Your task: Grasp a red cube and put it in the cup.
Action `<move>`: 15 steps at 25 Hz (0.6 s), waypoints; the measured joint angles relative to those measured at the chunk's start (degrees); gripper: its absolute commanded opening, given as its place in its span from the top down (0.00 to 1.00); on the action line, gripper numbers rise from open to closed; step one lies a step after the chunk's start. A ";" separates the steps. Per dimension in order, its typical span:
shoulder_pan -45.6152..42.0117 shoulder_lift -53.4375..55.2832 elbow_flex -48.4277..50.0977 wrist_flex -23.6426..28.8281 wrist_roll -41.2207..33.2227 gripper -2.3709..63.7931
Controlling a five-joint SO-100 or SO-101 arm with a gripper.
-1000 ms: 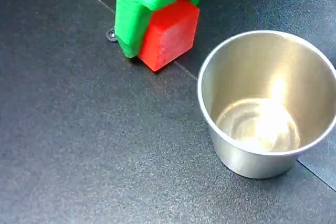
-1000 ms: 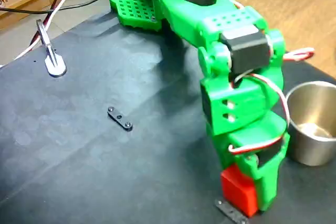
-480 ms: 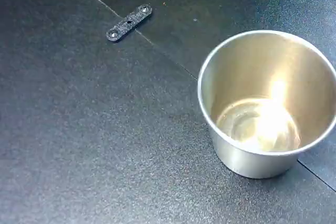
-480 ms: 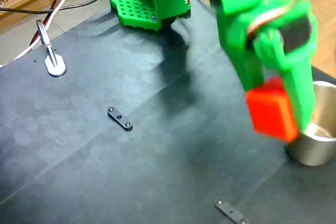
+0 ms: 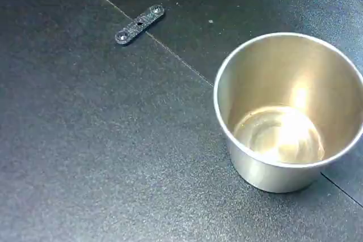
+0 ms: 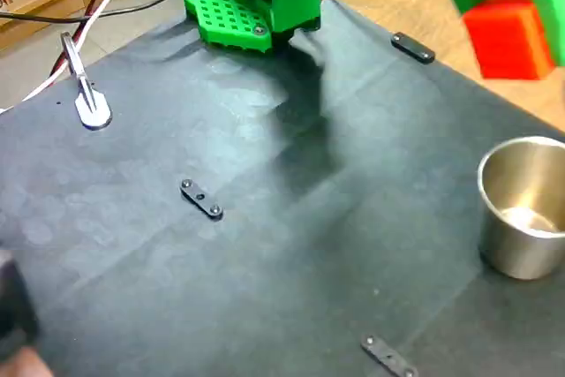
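My green claw (image 6: pixel 516 6) grips the bright red cube (image 6: pixel 509 31) high above the black table (image 6: pixel 265 245), clear of the shiny silver metal cup (image 5: pixel 286 111) so I can lower it inside.

Shiny metal cup (image 5: pixel 266 174) on matt black mat (image 5: pixel 85 140)

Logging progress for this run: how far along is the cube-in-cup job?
Grasp done: the gripper holds the red cube in the air, above and behind the cup. In hand: the carry. Left: the release, since the cup is empty.
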 measured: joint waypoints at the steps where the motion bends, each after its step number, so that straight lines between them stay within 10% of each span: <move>1: -0.70 -0.09 0.18 0.00 1.23 0.97; 15: -2.20 -16.26 0.09 0.00 9.84 0.97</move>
